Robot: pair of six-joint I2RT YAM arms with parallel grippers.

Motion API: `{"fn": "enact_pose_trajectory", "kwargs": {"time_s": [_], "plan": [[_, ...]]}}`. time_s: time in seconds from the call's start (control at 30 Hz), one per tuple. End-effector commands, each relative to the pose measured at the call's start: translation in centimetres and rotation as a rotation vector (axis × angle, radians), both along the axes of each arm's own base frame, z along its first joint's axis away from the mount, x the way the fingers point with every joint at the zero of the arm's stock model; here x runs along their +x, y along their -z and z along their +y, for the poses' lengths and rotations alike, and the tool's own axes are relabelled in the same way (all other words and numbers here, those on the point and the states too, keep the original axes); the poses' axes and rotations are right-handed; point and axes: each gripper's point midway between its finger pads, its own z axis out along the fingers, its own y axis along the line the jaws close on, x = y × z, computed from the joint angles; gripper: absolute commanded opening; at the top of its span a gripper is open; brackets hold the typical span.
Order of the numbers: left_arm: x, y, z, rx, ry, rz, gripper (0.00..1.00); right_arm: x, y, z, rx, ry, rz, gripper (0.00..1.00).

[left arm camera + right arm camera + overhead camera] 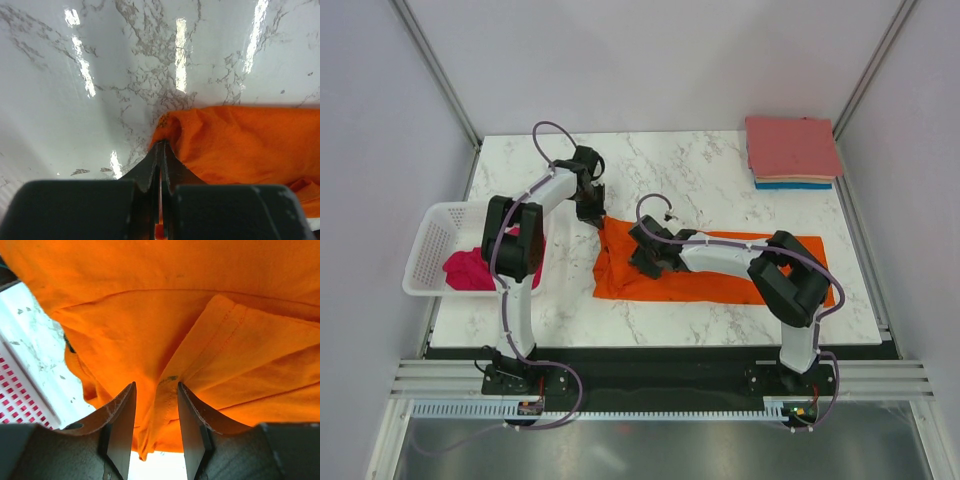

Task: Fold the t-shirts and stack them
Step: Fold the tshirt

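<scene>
A bright orange t-shirt (710, 285) lies spread across the middle of the marble table. My left gripper (592, 213) is at its far left corner. In the left wrist view its jaws (162, 144) are shut on the edge of the orange cloth (250, 140). My right gripper (645, 265) is low over the shirt's left part. It stands open (155, 386) with a raised fold of orange cloth (150, 315) between its fingers, not pinched. A magenta-pink t-shirt (468, 270) lies crumpled in the basket. Folded t-shirts (792, 148), salmon-pink on top and blue at the bottom, are stacked at the back right.
A white plastic basket (430, 215) overhangs the table's left edge, and its mesh (20, 407) shows in the right wrist view. The enclosure's pale walls and metal frame posts surround the table. The right arm reaches leftward over the orange shirt.
</scene>
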Motion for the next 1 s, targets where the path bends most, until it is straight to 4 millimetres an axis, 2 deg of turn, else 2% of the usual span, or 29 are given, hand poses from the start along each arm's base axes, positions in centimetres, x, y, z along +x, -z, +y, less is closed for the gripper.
{"fn": "enact_pose_trajectory", "kwargs": {"time_s": [0.0, 0.13, 0.17, 0.2, 0.23, 0.27, 0.3, 0.4, 0.53, 0.8, 0.97], "plan": [[1.8, -0.9, -0.7, -0.032, 0.003, -0.054, 0.02, 0.5, -0.1, 1.4, 0.032, 0.02, -0.005, 0.47], [1.5, -0.2, -0.4, -0.017, 0.001, -0.039, 0.02, 0.2, 0.2, 1.0, 0.019, 0.018, -0.003, 0.4], [1.5, 0.0, -0.2, -0.008, 0.002, -0.039, 0.02, 0.1, 0.2, 0.7, 0.014, 0.021, -0.006, 0.27], [1.5, 0.1, -0.2, -0.004, 0.002, -0.038, 0.02, 0.2, -0.5, 0.5, 0.018, 0.026, -0.023, 0.19], [1.5, 0.1, -0.1, 0.0, 0.001, -0.038, 0.02, 0.0, -0.4, 0.0, 0.006, 0.029, -0.025, 0.13], [1.5, 0.1, 0.1, 0.008, -0.004, -0.04, 0.02, 0.0, -0.7, -0.3, 0.0, 0.023, -0.037, 0.02], [1.5, 0.2, 0.2, 0.014, -0.006, -0.04, 0.02, -0.1, -1.6, -0.6, 0.003, 0.024, -0.055, 0.0], [1.6, 0.4, 0.3, 0.024, -0.007, -0.04, 0.02, -0.4, -2.3, -1.9, -0.015, 0.031, -0.086, 0.0], [1.6, 0.4, 0.4, 0.026, -0.011, -0.04, 0.02, -1.5, -1.8, -3.2, -0.041, 0.019, -0.081, 0.0], [1.7, 0.6, 0.8, 0.049, -0.013, -0.044, 0.02, -3.5, -1.5, -4.7, -0.073, 0.003, -0.098, 0.0], [1.7, 0.7, 1.0, 0.059, -0.017, -0.042, 0.02, -3.9, -1.9, -5.1, -0.085, -0.015, -0.123, 0.0]]}}
